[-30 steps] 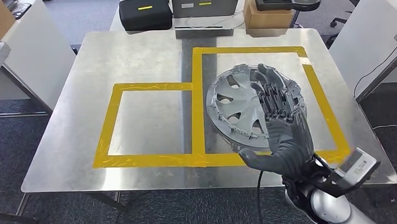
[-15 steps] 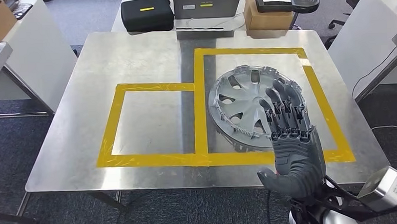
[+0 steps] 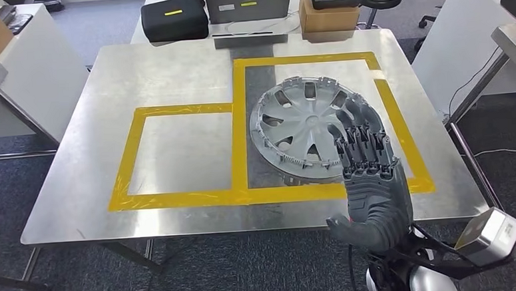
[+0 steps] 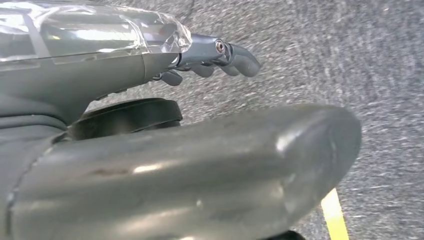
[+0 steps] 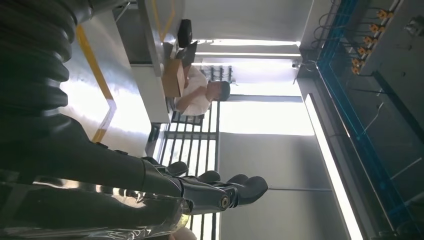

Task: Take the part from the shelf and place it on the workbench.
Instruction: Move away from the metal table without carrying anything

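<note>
A silver hubcap (image 3: 304, 126) lies flat on the steel workbench (image 3: 171, 63), inside the right yellow tape rectangle (image 3: 240, 120). My right hand (image 3: 371, 186) hovers over the workbench's front edge, palm toward me and fingers spread straight. Its fingertips overlap the hubcap's near right rim in the picture, and it holds nothing. The right wrist view shows the same hand (image 5: 215, 192) with its fingers stretched out and empty. My left hand (image 4: 190, 160) hangs above grey carpet with nothing in it.
Behind the workbench stand a black case (image 3: 173, 16), a grey device (image 3: 244, 3) and a cardboard box (image 3: 322, 15) with a controller on it. White tables flank both sides. A person (image 5: 200, 97) sits beyond the table in the right wrist view.
My right hand has drawn back from over the hubcap toward the table's front edge, staying empty. The hubcap stays on the workbench. The head camera has shifted slightly.
</note>
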Available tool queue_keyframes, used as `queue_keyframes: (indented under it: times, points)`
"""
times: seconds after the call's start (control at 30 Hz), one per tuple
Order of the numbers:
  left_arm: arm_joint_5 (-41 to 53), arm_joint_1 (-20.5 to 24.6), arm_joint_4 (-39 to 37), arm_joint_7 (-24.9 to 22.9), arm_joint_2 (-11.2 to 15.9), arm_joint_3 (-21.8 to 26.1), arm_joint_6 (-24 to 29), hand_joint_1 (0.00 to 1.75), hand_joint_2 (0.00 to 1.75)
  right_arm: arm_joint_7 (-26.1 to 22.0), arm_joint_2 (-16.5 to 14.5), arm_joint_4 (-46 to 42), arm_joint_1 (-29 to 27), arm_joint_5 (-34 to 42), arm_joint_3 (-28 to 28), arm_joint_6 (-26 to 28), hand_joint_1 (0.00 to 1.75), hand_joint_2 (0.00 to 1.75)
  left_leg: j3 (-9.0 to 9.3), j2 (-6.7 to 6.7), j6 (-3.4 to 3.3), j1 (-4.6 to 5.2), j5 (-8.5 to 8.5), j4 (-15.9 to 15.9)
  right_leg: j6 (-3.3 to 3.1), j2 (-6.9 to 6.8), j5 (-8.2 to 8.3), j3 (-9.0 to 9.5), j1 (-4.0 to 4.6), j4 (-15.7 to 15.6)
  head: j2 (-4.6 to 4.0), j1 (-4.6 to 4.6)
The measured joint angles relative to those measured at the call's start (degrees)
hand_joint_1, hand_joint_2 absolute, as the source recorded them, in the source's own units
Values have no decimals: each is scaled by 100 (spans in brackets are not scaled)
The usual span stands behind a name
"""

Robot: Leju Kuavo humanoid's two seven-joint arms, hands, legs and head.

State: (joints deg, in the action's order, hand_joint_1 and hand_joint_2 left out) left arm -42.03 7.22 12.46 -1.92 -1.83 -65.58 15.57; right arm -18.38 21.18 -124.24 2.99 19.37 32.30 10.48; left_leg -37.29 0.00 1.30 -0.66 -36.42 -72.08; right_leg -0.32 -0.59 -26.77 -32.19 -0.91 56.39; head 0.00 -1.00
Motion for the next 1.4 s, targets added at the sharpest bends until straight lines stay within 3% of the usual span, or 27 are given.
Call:
queue_keyframes:
  times: [0.07, 0.13, 0.2, 0.27, 0.3, 0.33, 0.43, 0.47, 0.5, 0.53, 0.6, 0.67, 0.7, 0.77, 0.8, 0.87, 0.93, 0.97, 1.0, 1.03, 1.07, 1.13, 1.2, 1.27, 1.3, 1.33, 1.4]
  points:
    - [0, 3, 0, -14, 1, 1, -2, 0, 0, 0, -10, -2, -2, 1, 0, -1, 0, 175, 471, -2, -33, 2, 296, 589, 30, 0, 52, -107, 3, 49, 0, -11]
    - [0, 11, 0, -16, 1, 2, -3, 0, 0, 1, -18, -7, -2, 1, 0, -1, 0, 175, 924, -20, -72, 18, 433, 1271, 83, 1, 102, -179, 9, 89, 0, -14]
    - [-1, 13, 0, -18, 1, 3, -3, 0, 0, 2, -26, -11, -2, 1, 1, -2, 0, 175, 1021, -42, -107, 48, 423, 1494, 157, 1, 166, -207, 5, 98, 0, -7]
    - [-2, 6, 0, -23, -3, 3, -3, 0, 0, 2, -34, -14, -4, 0, 0, -3, 0, 175, 948, -41, -178, 51, 498, 1501, 227, 9, 194, -227, -16, 101, 0, -4]
    - [-2, 6, 0, -26, -7, 4, -3, 0, 0, 2, -39, -15, -7, 0, -1, -4, 0, 175, 909, -36, -225, 48, 547, 1506, 256, 15, 104, -265, -24, 163, 0, 4]
    - [-2, 8, 0, -29, -10, 4, -3, 0, 0, 1, -39, -15, -8, -1, -3, -4, 0, 175, 858, -28, -269, 39, 605, 1515, 279, 21, -89, -330, -28, 334, 0, 25]
    - [-8, 9, 0, -32, -14, 5, -4, 0, 0, 2, -44, -14, -14, 1, -5, -3, 0, 175, 648, -19, -338, 66, 771, 1506, 318, 29, -883, -593, -24, 1375, 0, 135]
    - [-11, 7, 0, -33, -14, 5, -5, 0, 0, 4, -46, -14, -16, 2, -4, -3, 0, 175, 575, -18, -348, 87, 825, 1502, 314, 30, -981, -610, -17, 1635, 0, 162]
    - [-15, 6, 0, -33, -14, 5, -5, 0, 0, 5, -48, -13, -17, 2, -5, -3, 0, 175, 504, -18, -354, 109, 877, 1498, 294, 31, -945, -541, -9, 1707, 0, 182]
    - [-17, 5, 0, -33, -14, 5, -5, 0, 0, 7, -50, -13, -17, 2, -5, -3, 0, 175, 441, -19, -357, 133, 925, 1495, 257, 33, -814, -377, 7, 1564, 0, 195]
    - [-17, 6, 1, -33, -21, 5, -4, 0, 0, 10, -56, -16, -12, 2, -7, -3, 0, 175, 344, -21, -354, 179, 1017, 1491, 123, 40, -518, 179, 71, 777, 0, 204]
    - [-18, 7, 1, -34, -37, 5, -3, 0, 0, 14, -60, -26, -6, 1, -12, -3, 0, 175, 282, -13, -322, 202, 1105, 1485, 12, 40, -443, 625, 132, 30, 0, 185]
    - [-19, 7, 1, -36, -45, 5, -3, 0, 0, 14, -61, -30, -5, 0, -20, -3, 0, 175, 258, -3, -295, 198, 1149, 1486, -17, 40, -457, 706, 154, -140, 0, 178]
    - [-19, 2, 0, -42, -48, 5, -5, 0, 0, 17, -62, -34, -5, -2, -39, 2, 0, 175, 220, 12, -236, 180, 1219, 1499, -43, 32, -375, 680, 153, -230, 0, 187]
    - [-21, -1, 0, -45, -48, 5, -5, 0, 0, 19, -63, -34, -4, -5, -46, 9, 0, 175, 188, 11, -201, 176, 1166, 1473, -64, 20, -305, 640, 137, -259, 0, 191]
    - [-29, -3, 0, -48, -45, 5, -6, 0, 0, 16, -65, -43, -8, -5, -61, 39, 0, 175, 42, 3, -127, 153, 753, 1138, -92, -6, -154, 518, 98, -304, 0, 143]
    - [-52, -3, 0, -48, -40, 7, -4, 0, 0, -25, -71, -75, -20, 71, -88, 68, 0, 175, -166, -2, -55, 98, 196, 392, -87, -18, -27, 347, 92, -296, 0, 82]
    - [-65, -4, 0, -47, -37, 7, -3, 0, 0, -52, -75, -93, -25, 123, -100, 75, 0, 175, -216, -3, -24, 70, 73, 60, -74, -24, 35, 258, 89, -284, 0, 70]
    - [-75, -3, 0, -46, -34, 8, -2, 0, 0, -81, -81, -107, -28, 178, -109, 76, 0, 175, -200, -3, 2, 45, 84, -136, -58, -30, 93, 163, 83, -265, 0, 66]
    - [-83, -3, 0, -46, -32, 8, -1, 0, 0, -99, -87, -113, -32, 211, -115, 76, 0, 175, -88, -2, 26, 27, 219, -132, -38, -34, 146, 67, 73, -235, 0, 65]
    - [-88, -2, 0, -46, -30, 8, 1, 0, 0, -110, -92, -117, -37, 231, -121, 75, 0, 175, 122, -1, 47, 9, 388, 68, -11, -34, 189, -30, 59, -191, 0, 63]
    - [-97, 6, 1, -42, -28, 8, 2, 0, 0, -121, -99, -143, -44, 259, -140, 75, 0, 175, 740, -14, 77, -28, 510, 832, 50, -26, 246, -190, 47, -64, 0, 44]
    - [-101, 17, 2, -34, -31, 9, 3, 0, 0, -127, -104, -188, -46, 274, -155, 72, 0, 87, 1136, -45, 32, -37, 376, 1414, 123, -20, 303, -277, 51, 38, 0, 53]
    - [-107, 10, 2, -32, -35, 10, 3, 0, 0, -131, -110, -209, -52, 345, -164, 27, 0, 0, 1127, -60, -85, -20, 357, 1514, 197, -15, 374, -319, 35, 65, 0, 95]
    - [-113, 5, 1, -36, -36, 10, 0, 0, 0, -133, -116, -208, -60, 419, -168, -22, 0, 0, 1074, -55, -141, -15, 407, 1506, 230, -6, 326, -350, 21, 99, 0, 106]
    - [-122, 2, 0, -45, -36, 11, -10, 0, 0, -133, -125, -202, -68, 508, -168, -83, 0, 0, 1009, -44, -202, -11, 469, 1507, 259, 3, 164, -398, 10, 215, 0, 120]
    - [-133, 7, -1, -81, -36, 13, -59, 0, 0, -127, -168, -167, -79, 637, -153, -195, 0, 0, 844, -25, -283, 13, 612, 1506, 301, 17, -430, -535, 0, 765, 0, 167]
